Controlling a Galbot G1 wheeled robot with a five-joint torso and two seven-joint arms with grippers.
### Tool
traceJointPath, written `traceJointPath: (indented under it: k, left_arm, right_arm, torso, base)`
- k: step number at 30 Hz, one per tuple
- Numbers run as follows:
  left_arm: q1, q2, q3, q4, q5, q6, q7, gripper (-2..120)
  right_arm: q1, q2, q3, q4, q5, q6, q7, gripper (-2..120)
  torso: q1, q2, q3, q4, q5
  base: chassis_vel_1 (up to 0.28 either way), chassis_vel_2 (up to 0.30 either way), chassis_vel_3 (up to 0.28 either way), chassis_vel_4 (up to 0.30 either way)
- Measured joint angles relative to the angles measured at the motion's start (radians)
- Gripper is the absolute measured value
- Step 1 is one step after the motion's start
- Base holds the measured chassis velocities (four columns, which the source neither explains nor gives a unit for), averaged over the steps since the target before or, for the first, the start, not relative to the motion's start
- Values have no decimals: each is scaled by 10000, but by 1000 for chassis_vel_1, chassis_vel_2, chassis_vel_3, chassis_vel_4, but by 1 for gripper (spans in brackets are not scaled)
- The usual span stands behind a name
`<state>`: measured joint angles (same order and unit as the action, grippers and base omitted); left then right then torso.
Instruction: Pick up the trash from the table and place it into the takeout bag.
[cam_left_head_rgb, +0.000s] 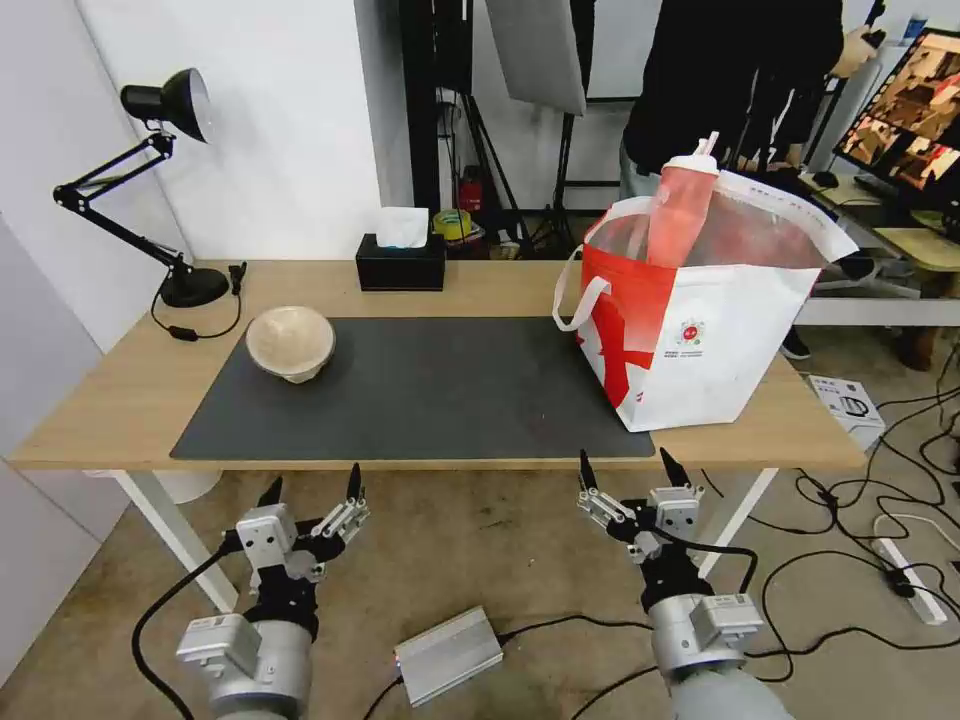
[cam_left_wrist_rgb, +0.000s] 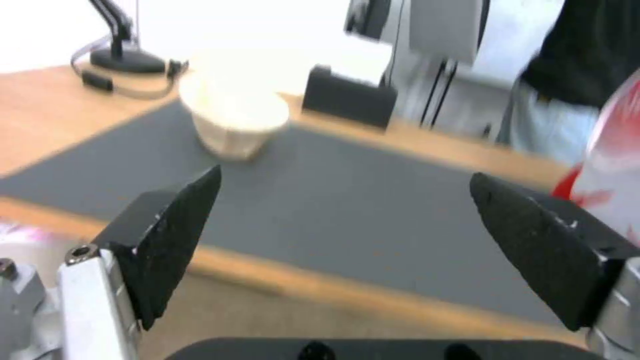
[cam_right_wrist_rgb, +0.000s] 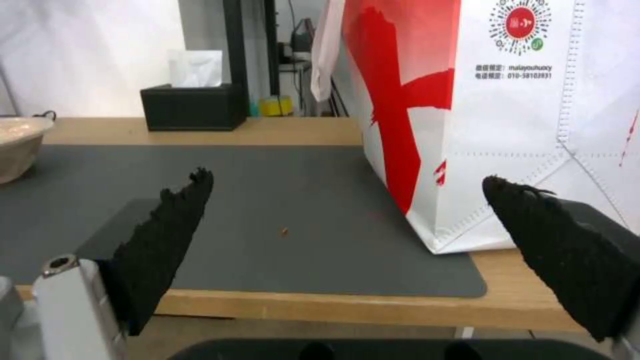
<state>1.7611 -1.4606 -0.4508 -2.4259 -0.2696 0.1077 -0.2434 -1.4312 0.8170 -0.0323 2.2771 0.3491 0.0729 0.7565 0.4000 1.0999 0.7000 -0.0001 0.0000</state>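
A beige pulp bowl (cam_left_head_rgb: 291, 343) (cam_left_wrist_rgb: 233, 120) (cam_right_wrist_rgb: 17, 145) sits upright on the left part of the dark grey mat (cam_left_head_rgb: 410, 390) on the light-wood table (cam_left_head_rgb: 130, 390). The takeout bag (cam_left_head_rgb: 700, 320) (cam_right_wrist_rgb: 507, 120), white with a red panel, stands on the table's right side. A red cup with a white lid and straw (cam_left_head_rgb: 683, 205) pokes up out of its open top. Both grippers are above and in front of the table's near edge. My left gripper (cam_left_head_rgb: 312, 487) (cam_left_wrist_rgb: 343, 195) is open and holds nothing. My right gripper (cam_left_head_rgb: 632, 462) (cam_right_wrist_rgb: 347, 200) is open and holds nothing too.
A black tissue box (cam_left_head_rgb: 401, 262) stands at the table's back edge, a black desk lamp (cam_left_head_rgb: 165, 190) at the back left. A small crumb (cam_right_wrist_rgb: 285, 231) lies on the mat. Cables and a silver box (cam_left_head_rgb: 448, 655) lie on the floor. A person (cam_left_head_rgb: 740, 80) stands behind the bag.
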Motion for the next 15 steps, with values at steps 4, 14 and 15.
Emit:
traceJointPath:
  k: [4,14,15]
  left_arm:
    - [-340,164,-203,-2,-853,-85,-196,100]
    - [-1320,665,-593,81,-3039,301,-904,100]
    - [-1432,727,-633,111,-3299,336,-987,100]
  right_arm:
    - [2,0,0,0,1,0,-1,100]
    - [5,0,-1,0,2,0,-5,100]
    - [4,0,-1,0,1,0,-6,100]
  torso:
    - [0,0,0,1,0]
    - [0,-1,0,1,-1]
    - [0,-1,0,1,-1]
  base:
    - [0,0,0,0]
    - [0,0,0,0]
    - [0,0,0,0]
